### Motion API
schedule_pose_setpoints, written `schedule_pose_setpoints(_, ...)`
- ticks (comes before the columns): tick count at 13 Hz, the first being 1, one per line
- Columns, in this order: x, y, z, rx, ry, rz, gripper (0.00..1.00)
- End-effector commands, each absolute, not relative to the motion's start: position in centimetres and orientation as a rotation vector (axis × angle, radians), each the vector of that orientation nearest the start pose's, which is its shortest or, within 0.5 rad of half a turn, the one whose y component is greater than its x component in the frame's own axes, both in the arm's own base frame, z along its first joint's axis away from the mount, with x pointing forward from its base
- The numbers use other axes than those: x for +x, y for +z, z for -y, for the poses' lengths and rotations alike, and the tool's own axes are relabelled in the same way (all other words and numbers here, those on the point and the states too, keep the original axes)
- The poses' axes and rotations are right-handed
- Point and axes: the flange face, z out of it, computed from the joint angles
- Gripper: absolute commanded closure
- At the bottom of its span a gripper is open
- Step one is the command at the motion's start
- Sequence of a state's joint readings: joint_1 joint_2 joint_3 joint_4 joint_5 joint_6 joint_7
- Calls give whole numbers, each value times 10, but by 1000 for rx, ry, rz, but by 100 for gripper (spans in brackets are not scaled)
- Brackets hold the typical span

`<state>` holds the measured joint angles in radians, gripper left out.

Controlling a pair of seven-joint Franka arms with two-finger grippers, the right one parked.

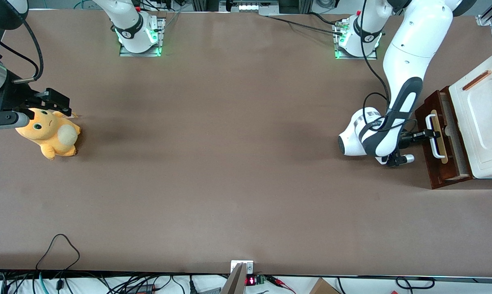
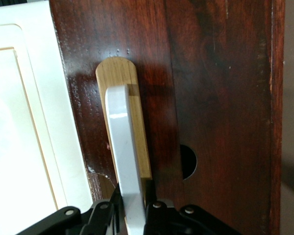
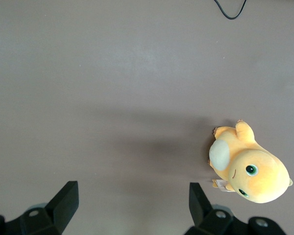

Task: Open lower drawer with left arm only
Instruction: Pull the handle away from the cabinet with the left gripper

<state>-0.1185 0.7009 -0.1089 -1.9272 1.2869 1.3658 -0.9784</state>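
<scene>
The lower drawer [image 1: 430,165] has a dark reddish-brown front and stands at the working arm's end of the table. It is pulled a little way out from under the white boxy top [image 1: 484,122], so a strip of its pale inside [image 1: 454,130] shows. Its white loop handle [image 1: 433,141] sits on a pale wood strip. My left arm [image 1: 409,61] reaches down in front of the drawer. Its gripper [image 1: 428,134] is shut on the handle near the handle's middle. In the left wrist view the handle [image 2: 123,137] runs between the black fingers [image 2: 104,215] of the gripper [image 2: 134,213], against the drawer front [image 2: 220,98].
The white boxy top [image 2: 19,122] lies beside the drawer front, which has a round hole [image 2: 187,161]. An orange plush toy [image 1: 50,132] lies toward the parked arm's end of the table. Loose cables [image 1: 58,249] hang near the table edge closest to the front camera.
</scene>
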Motion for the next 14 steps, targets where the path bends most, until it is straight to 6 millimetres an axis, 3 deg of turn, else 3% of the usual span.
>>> schedule_pose_setpoints(1, 532, 152, 21, -1624, 235, 41, 84)
schedule_pose_setpoints(14, 529, 154, 37, -1628, 234, 40, 84)
